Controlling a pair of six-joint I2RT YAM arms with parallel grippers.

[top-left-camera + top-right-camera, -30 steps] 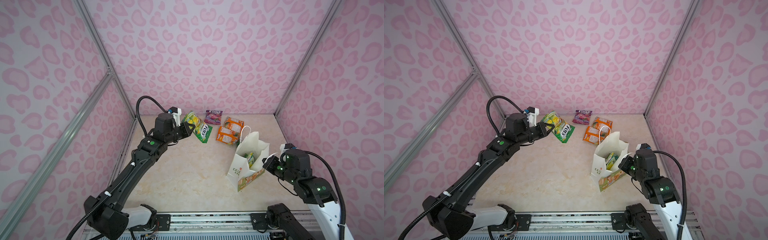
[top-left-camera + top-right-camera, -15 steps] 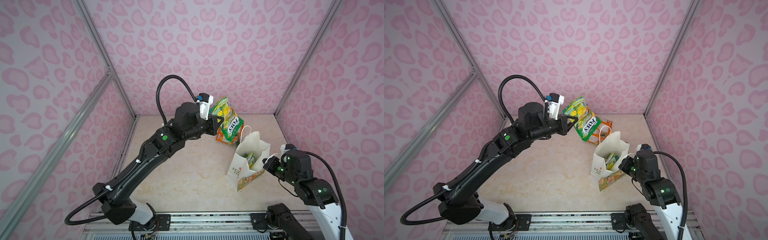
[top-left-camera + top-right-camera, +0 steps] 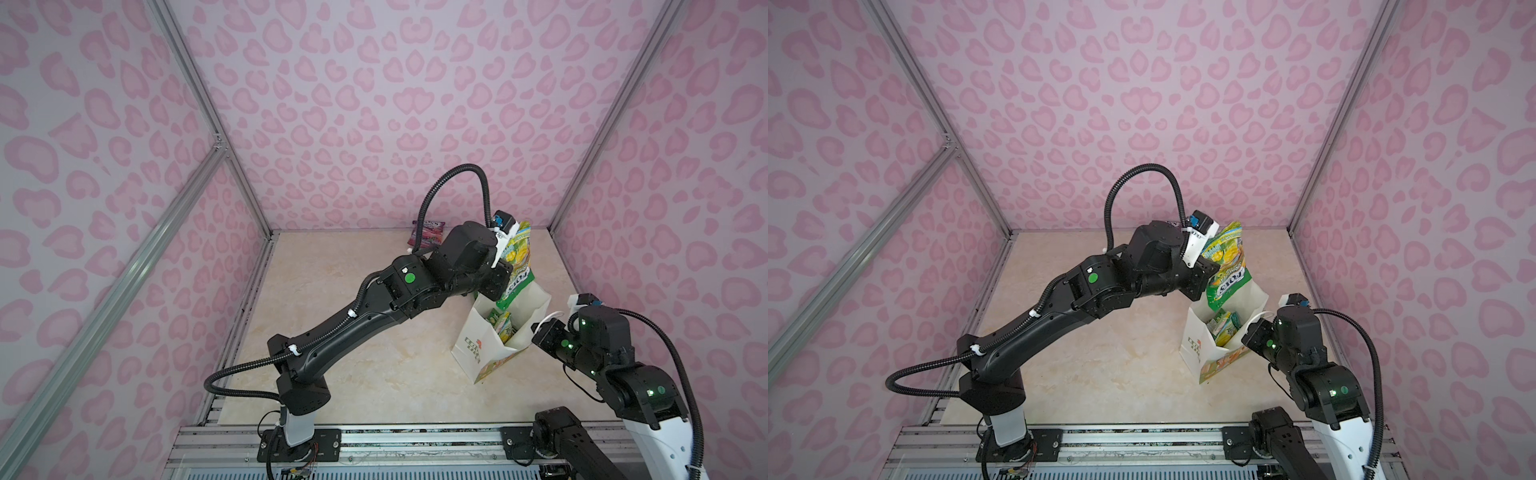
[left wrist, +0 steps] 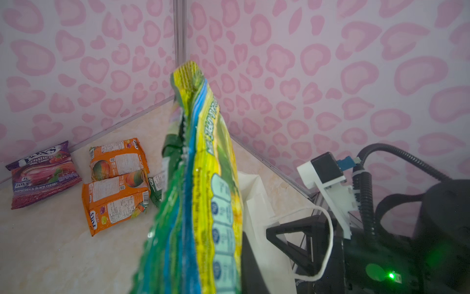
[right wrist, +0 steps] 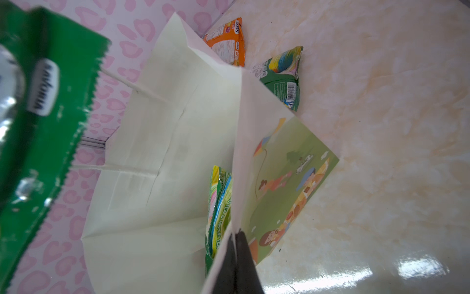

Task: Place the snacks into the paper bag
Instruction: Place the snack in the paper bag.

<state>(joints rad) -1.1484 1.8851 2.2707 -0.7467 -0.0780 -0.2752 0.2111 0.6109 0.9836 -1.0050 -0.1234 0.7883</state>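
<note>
Left gripper (image 3: 1205,276) is clamped on a packet (image 3: 1227,266), which hangs upright over the mouth of the bag (image 3: 473,345). Right gripper (image 5: 236,254) is closed, pinching the bag rim at 4 o'clock. The bag stands at 3 o'clock on the table (image 3: 353,332), with a second packet (image 3: 503,326) inside.

the paper bag (image 5: 165,152) is matt, creased white paper, the yellow-green snack packet (image 4: 203,178) glossy crinkly plastic, and the worktop (image 5: 381,127) smooth and shiny.

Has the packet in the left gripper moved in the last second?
Yes. The yellow-green packet in the left gripper went from over the back of the table, left of the bag, to above the paper bag.
</note>
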